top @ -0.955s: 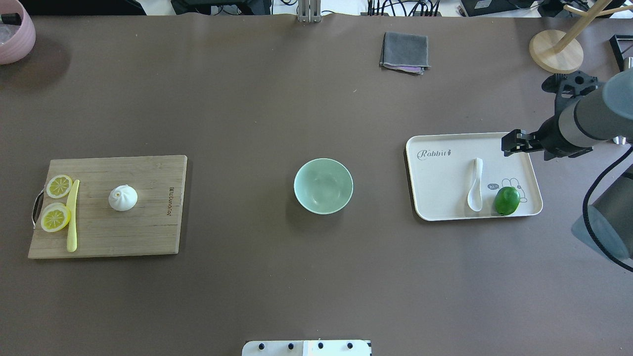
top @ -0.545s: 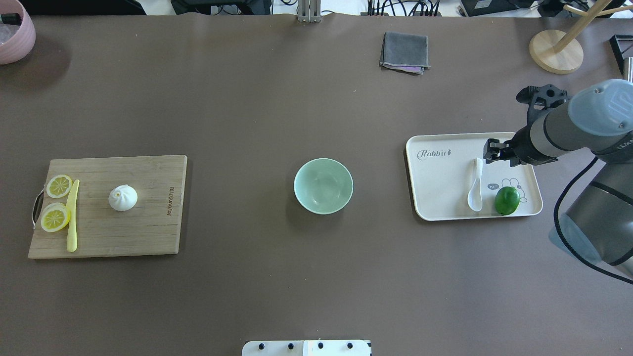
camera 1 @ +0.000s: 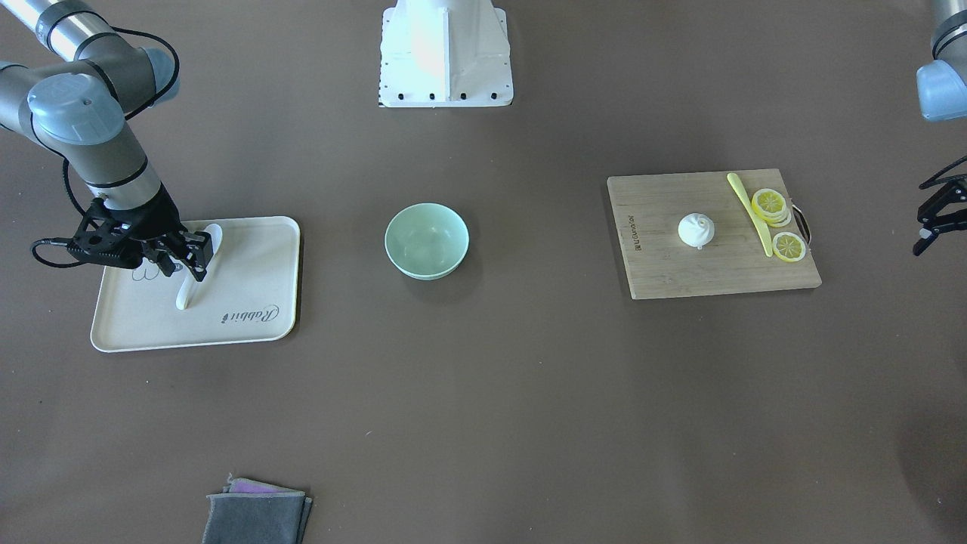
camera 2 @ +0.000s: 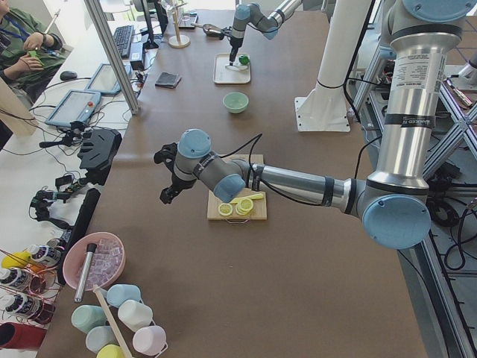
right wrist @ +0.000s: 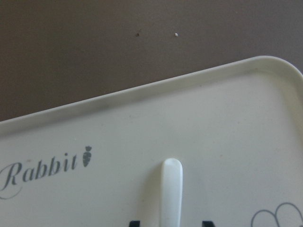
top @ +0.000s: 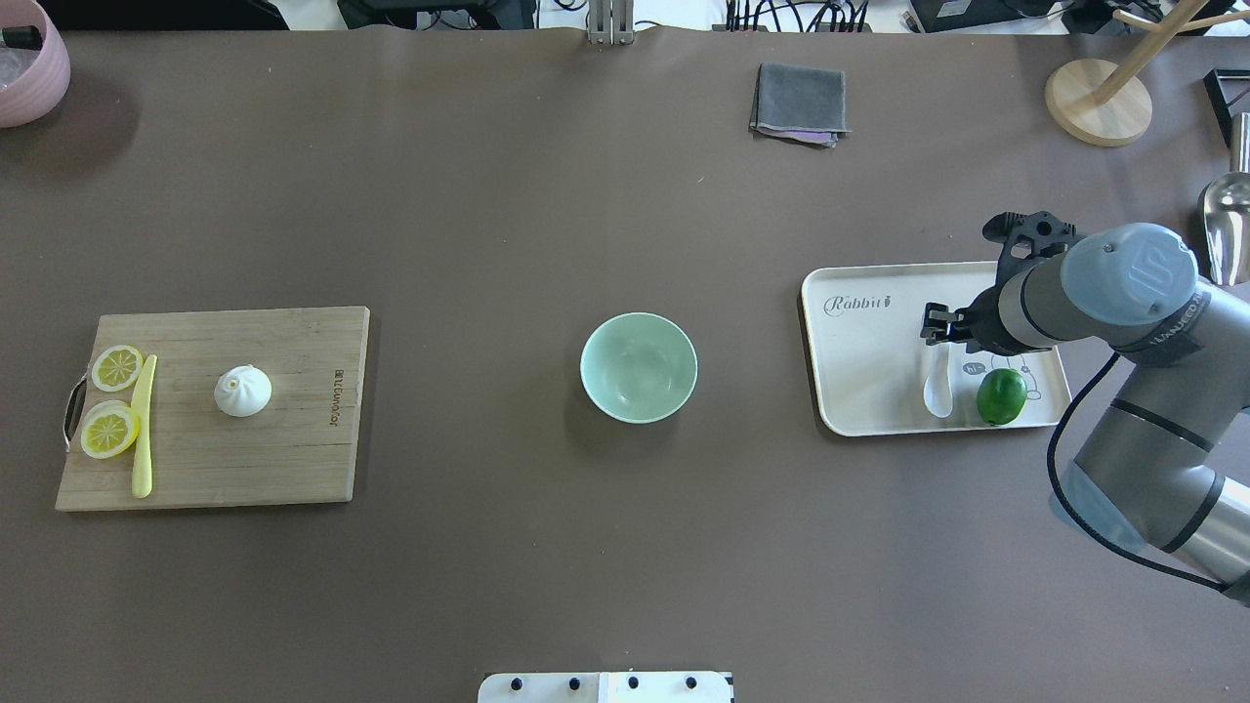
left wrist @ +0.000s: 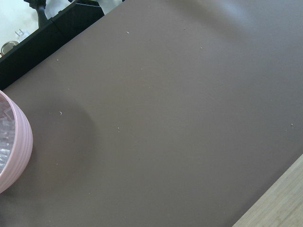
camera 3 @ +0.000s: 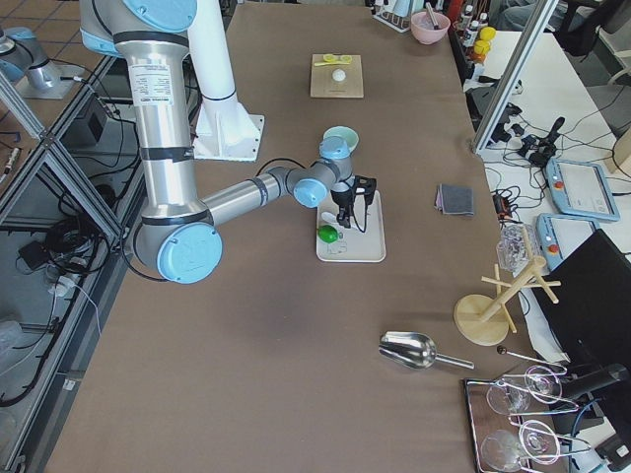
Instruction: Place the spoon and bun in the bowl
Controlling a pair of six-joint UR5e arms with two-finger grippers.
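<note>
The white spoon (top: pixel 939 381) lies on the cream tray (top: pixel 859 381), handle pointing away from the robot. My right gripper (top: pixel 936 328) hovers over the spoon's handle, half open and closing. In the right wrist view the handle (right wrist: pixel 171 189) runs between the two dark fingertips (right wrist: pixel 135 223). The mint-green bowl (top: pixel 639 367) stands empty at the table's middle. The white bun (top: pixel 242 391) sits on the wooden cutting board (top: pixel 293 449) at the left. My left gripper (camera 1: pixel 935 217) is off beyond the board's outer end, open and empty.
A green lime (top: pixel 1002 395) lies on the tray beside the spoon's scoop. Lemon slices (top: pixel 109 430) and a yellow knife (top: pixel 144 425) lie on the board. A grey cloth (top: pixel 799 103), a wooden stand (top: pixel 1099 98), a metal scoop (top: pixel 1226 225) and a pink bowl (top: pixel 24 68) stand around.
My right arm has swung left across the tray, bringing the gripper from the tray's far right corner to above the spoon's handle. Nothing else has moved.
</note>
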